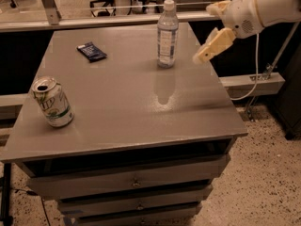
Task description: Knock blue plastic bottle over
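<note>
The blue plastic bottle [167,33] stands upright at the far right part of the grey table [127,107]. It is clear with a bluish tint, a white cap and a pale label. My gripper [211,44] hangs on the white arm coming in from the upper right. It is in the air over the table's right edge, to the right of the bottle at about label height, and apart from it. It holds nothing that I can see.
A green-and-white soda can [52,101] stands near the front left edge. A small flat dark blue packet [91,51] lies at the far left. Drawers [134,182] sit under the tabletop. A rail and a cable run behind and to the right.
</note>
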Robot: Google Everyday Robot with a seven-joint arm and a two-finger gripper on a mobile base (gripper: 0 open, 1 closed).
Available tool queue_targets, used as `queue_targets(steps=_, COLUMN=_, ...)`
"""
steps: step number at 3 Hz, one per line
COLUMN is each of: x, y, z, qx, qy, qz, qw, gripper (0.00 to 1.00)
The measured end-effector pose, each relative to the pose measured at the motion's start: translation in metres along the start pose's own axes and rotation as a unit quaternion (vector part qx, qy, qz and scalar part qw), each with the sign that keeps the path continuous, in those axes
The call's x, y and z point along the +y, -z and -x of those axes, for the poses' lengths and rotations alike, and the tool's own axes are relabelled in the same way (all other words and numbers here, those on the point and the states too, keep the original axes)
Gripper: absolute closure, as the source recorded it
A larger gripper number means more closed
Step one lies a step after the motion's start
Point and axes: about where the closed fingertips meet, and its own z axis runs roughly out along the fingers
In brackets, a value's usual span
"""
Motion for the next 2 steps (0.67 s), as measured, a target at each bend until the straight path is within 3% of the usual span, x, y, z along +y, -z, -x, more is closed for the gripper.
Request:
queue_targets(steps=1, x=-0.019, y=-0.040, z=0.005, qx=-0.067, qy=-0.023, qz=0.014, qw=0.9974, gripper=0.00)
queue_targets(steps=2, x=-0.036, y=-0.077, z=0.015, qx=-0.118, qy=-0.036, qz=0.023, qw=0.9921, gripper=0.00)
